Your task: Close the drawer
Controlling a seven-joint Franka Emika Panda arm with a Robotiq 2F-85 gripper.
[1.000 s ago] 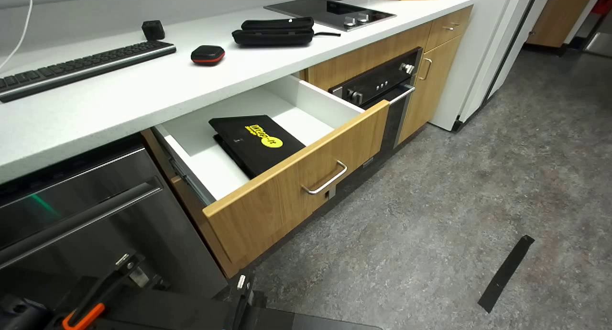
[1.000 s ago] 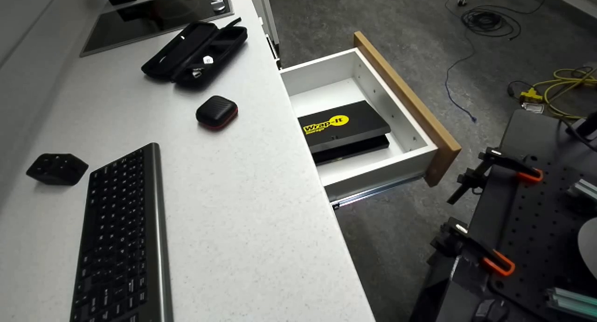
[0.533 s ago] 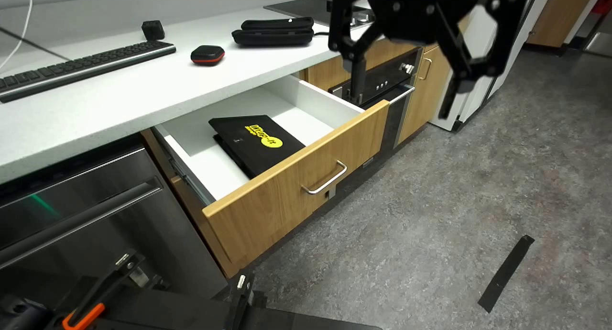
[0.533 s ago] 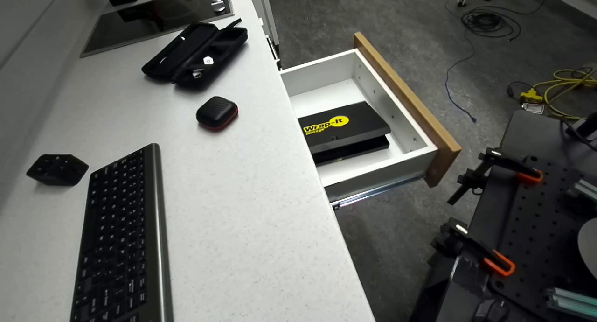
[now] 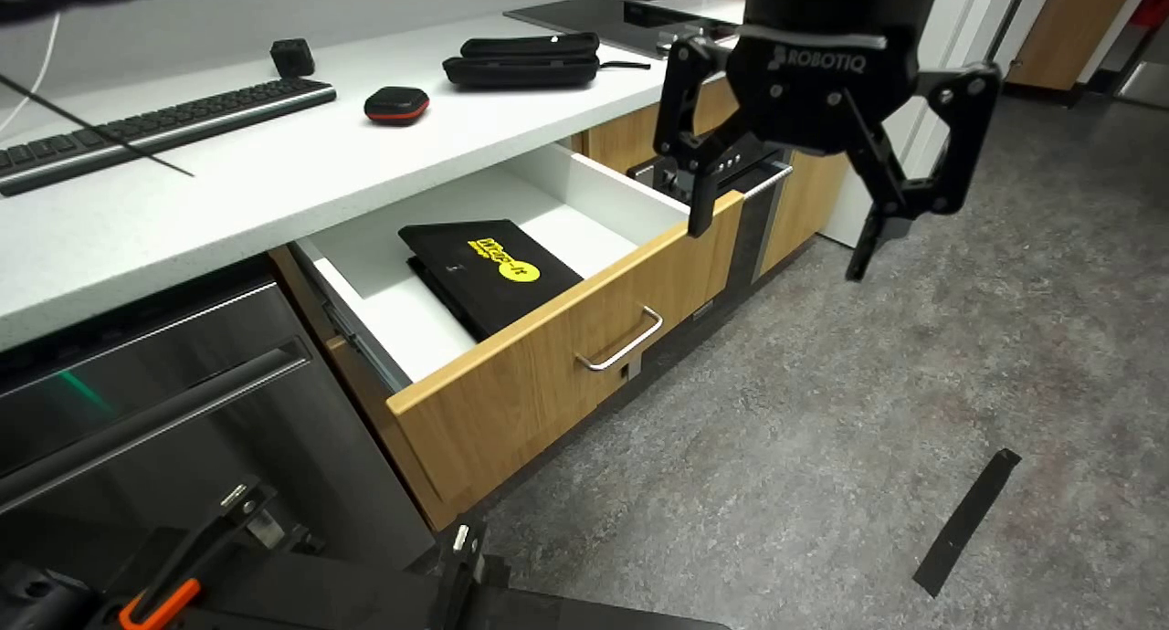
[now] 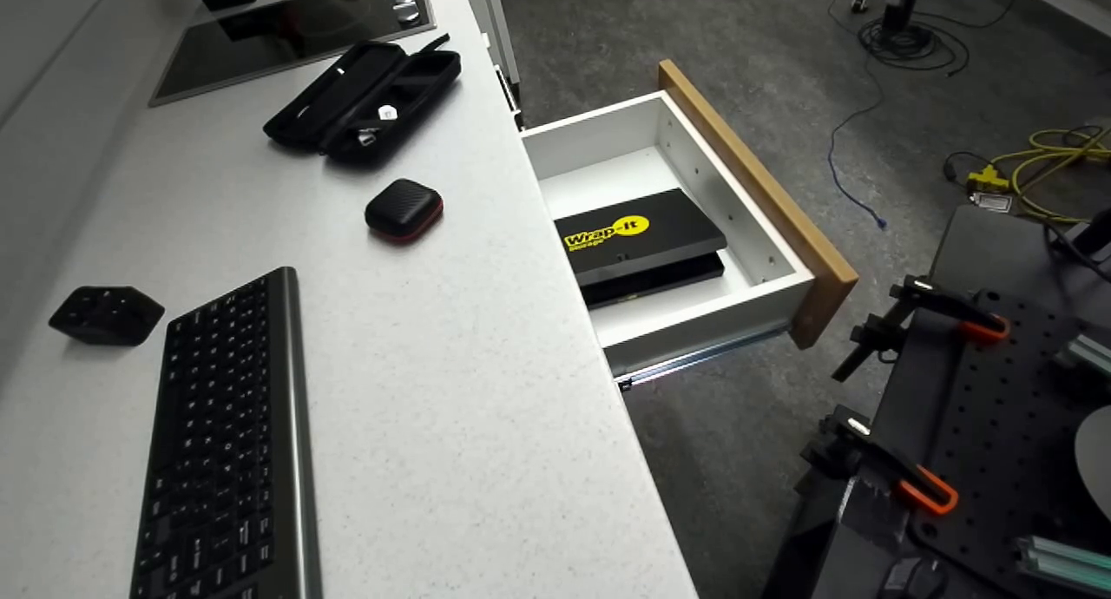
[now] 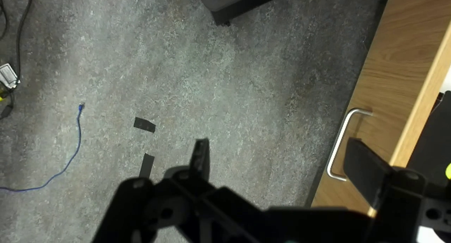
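The drawer is pulled out, with its oak-coloured front (image 5: 511, 429) facing the floor area; it also shows in an exterior view (image 6: 755, 182) and in the wrist view (image 7: 398, 70). Its silver bar handle (image 5: 630, 347) is visible, also in the wrist view (image 7: 338, 144). A black "Wrap-It" box (image 5: 493, 265) lies inside. My gripper (image 5: 778, 251) is open and empty, pointing down near the drawer front's far end. In the wrist view (image 7: 278, 144) one finger overlaps the drawer front beside the handle, the other is over floor. Contact cannot be told. Dark finger parts show at an exterior view's top edge (image 6: 924, 4).
The white counter (image 5: 228, 192) overhangs the drawer, bearing a keyboard (image 6: 217, 460), black cases (image 6: 364, 100) and a cooktop (image 6: 295, 26). An oven (image 5: 721, 169) and dishwasher (image 5: 183, 411) flank the drawer. A black bench with orange-handled clamps (image 6: 937, 486) stands before it. Cables lie on the floor.
My gripper was out of both exterior views a second ago, then entered from the top and has come lower beside the drawer's far end. The drawer has not moved.
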